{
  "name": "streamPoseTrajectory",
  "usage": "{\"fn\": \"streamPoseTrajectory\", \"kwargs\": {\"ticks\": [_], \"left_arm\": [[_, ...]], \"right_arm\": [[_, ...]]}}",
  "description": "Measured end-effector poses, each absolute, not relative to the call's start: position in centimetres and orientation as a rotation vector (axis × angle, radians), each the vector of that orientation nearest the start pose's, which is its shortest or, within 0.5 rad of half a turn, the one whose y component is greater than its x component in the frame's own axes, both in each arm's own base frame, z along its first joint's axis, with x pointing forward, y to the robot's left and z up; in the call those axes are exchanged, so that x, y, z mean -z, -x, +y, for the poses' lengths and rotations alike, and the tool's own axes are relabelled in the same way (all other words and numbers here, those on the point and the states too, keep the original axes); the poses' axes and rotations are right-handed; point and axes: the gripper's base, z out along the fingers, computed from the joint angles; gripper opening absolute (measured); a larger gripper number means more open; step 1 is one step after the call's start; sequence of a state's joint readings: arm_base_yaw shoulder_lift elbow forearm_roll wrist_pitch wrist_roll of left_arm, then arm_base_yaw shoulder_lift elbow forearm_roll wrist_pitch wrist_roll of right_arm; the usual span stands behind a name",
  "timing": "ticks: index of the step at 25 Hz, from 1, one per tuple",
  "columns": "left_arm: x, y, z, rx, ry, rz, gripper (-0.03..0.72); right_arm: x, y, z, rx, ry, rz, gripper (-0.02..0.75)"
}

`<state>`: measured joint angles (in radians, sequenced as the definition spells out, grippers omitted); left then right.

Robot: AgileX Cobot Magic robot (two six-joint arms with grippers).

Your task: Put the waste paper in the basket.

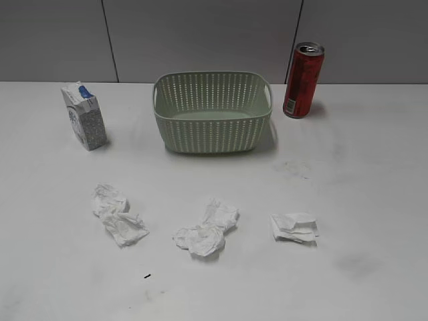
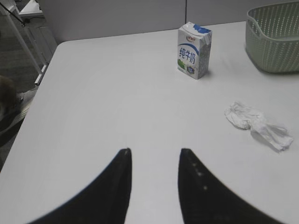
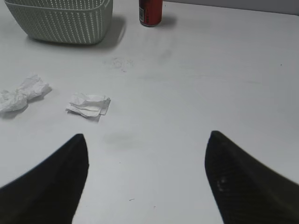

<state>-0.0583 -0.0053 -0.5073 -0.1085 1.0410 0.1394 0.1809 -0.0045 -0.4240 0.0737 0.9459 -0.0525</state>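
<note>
Three crumpled white paper wads lie in a row on the white table: a left wad (image 1: 118, 215), a middle wad (image 1: 206, 229) and a right wad (image 1: 294, 227). The pale green perforated basket (image 1: 212, 112) stands behind them, empty. Neither gripper shows in the exterior view. My left gripper (image 2: 153, 151) is open and empty over bare table, with the left wad (image 2: 257, 123) ahead to its right and the basket's corner (image 2: 273, 37) beyond. My right gripper (image 3: 147, 137) is wide open and empty, with the right wad (image 3: 88, 105), the middle wad (image 3: 23, 94) and the basket (image 3: 63, 21) ahead to its left.
A small white-grey milk carton with a blue top (image 1: 83, 115) stands left of the basket; it also shows in the left wrist view (image 2: 193, 50). A tall red can (image 1: 303, 80) stands right of the basket and in the right wrist view (image 3: 150, 12). The table's left edge (image 2: 28, 121) is near.
</note>
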Motion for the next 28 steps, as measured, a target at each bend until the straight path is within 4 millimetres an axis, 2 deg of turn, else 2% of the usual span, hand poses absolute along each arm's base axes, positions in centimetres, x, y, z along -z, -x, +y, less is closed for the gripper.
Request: {"fn": "streamPoseTrajectory", "kwargs": {"ticks": [5,7,9,11,12,13,16,20,28], "left_arm": [[-28.1,0.7,-0.8,0.076,-0.203,1.998,0.243],[-28.1,0.7,-0.8,0.076,-0.203,1.998,0.269],[-28.1,0.4,-0.8,0.078,-0.203,2.015,0.379],[-28.2,-0.4,-0.9,0.082,-0.205,2.064,0.559],[-28.2,-0.9,-0.9,0.083,-0.205,2.088,0.608],[-28.4,-1.5,-0.9,0.085,-0.205,2.11,0.625],[-29.5,-3.6,-1.0,0.085,-0.194,2.114,0.63],[-30.5,-7.5,-1.5,0.105,-0.244,2.134,0.622],[-28.5,-16.0,-4.0,0.273,-0.514,2.346,0.594]], "right_arm": [[-26.5,-0.6,0.7,-0.17,0.228,1.99,0.589],[-26.5,-0.6,0.7,-0.17,0.228,1.99,0.589],[-26.5,-0.6,0.7,-0.17,0.228,1.99,0.589],[-26.5,-0.6,0.7,-0.17,0.228,1.99,0.589],[-26.5,-0.6,0.7,-0.17,0.228,1.99,0.589],[-26.5,-0.6,0.7,-0.17,0.228,1.99,0.589],[-26.5,-0.6,0.7,-0.17,0.228,1.99,0.589],[-26.5,-0.6,0.7,-0.17,0.228,1.99,0.589],[-26.5,-0.6,0.7,-0.17,0.228,1.99,0.589]]}}
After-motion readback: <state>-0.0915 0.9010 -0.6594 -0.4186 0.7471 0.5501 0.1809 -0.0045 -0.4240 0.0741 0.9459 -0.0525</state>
